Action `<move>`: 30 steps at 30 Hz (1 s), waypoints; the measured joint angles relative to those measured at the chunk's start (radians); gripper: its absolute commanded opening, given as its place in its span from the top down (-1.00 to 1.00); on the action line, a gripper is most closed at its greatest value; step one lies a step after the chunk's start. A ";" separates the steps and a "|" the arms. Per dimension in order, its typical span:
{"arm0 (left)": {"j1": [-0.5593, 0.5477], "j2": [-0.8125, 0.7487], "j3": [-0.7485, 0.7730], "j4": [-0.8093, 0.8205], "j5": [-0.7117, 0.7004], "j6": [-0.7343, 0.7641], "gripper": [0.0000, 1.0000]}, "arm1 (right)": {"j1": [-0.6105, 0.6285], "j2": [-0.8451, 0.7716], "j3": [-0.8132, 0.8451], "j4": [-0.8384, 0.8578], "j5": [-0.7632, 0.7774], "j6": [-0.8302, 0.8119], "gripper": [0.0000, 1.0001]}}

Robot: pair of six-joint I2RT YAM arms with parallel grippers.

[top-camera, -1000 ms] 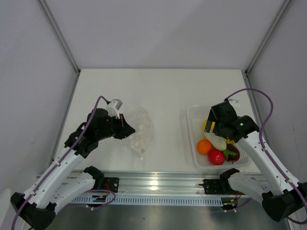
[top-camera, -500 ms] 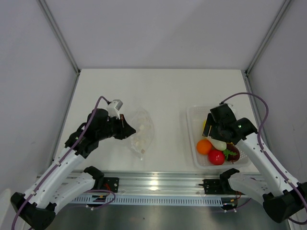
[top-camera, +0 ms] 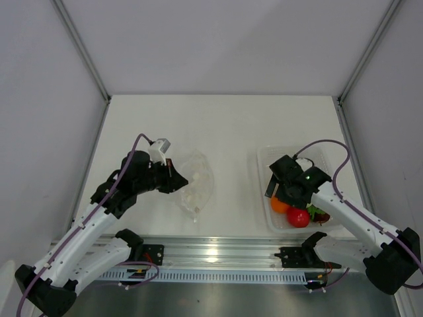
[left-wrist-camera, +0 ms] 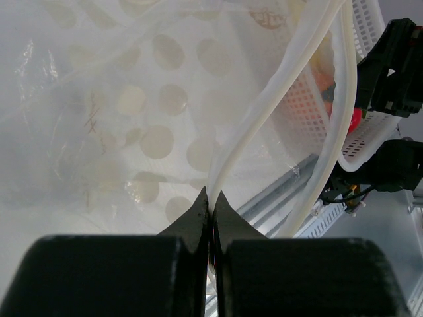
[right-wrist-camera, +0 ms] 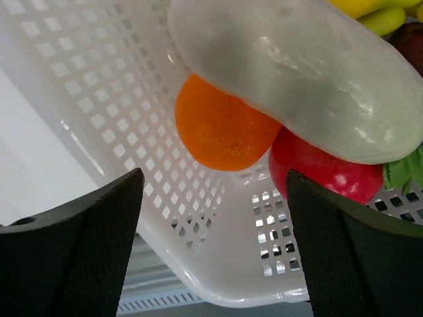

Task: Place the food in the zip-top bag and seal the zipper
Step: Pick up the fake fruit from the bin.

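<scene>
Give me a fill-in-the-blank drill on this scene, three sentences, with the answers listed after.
The left end effector is clamped on the edge of the clear zip-top ____.
The right end effector hangs above the white perforated basket with its jaws ____.
In the right wrist view, the white oblong piece lies across the ____ ball and the red fruit.
Missing words: bag; open; orange.

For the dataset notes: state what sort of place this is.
Probably a robotics lab test cell, not a kitchen: a white table boxed in by plain panel walls, the left arm and right arm bolted to a metal rail, and plastic toy food in a basket.
</scene>
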 measured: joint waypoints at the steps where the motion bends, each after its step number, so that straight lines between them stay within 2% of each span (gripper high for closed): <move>1: 0.000 -0.001 0.000 0.000 0.000 0.000 0.99 | 0.000 0.000 -0.011 0.007 0.012 0.022 -0.80; 7: 0.000 -0.003 0.000 -0.001 0.000 0.000 0.99 | 0.000 0.019 -0.095 0.059 0.068 0.121 -0.84; 18: 0.000 -0.003 0.000 -0.001 0.001 0.000 0.99 | 0.009 0.075 -0.141 0.164 0.127 0.177 -0.63; 20: 0.000 -0.003 0.000 -0.001 0.000 0.000 0.99 | 0.018 0.078 -0.148 0.176 0.127 0.180 -0.43; 22: 0.000 -0.003 0.000 -0.001 0.001 0.000 0.99 | 0.034 0.089 -0.154 0.183 0.128 0.183 -0.36; 23: 0.000 -0.003 0.000 -0.001 0.001 0.000 0.99 | 0.040 0.093 -0.153 0.188 0.135 0.184 -0.13; 27: 0.000 -0.003 0.000 -0.002 0.001 0.000 0.99 | 0.057 0.095 -0.152 0.194 0.146 0.190 0.17; 28: 0.000 -0.003 0.000 -0.002 0.001 0.000 0.99 | 0.060 0.095 -0.151 0.192 0.149 0.190 0.34; 30: 0.000 -0.003 0.000 -0.002 0.001 0.000 0.99 | 0.067 0.095 -0.139 0.175 0.153 0.190 0.56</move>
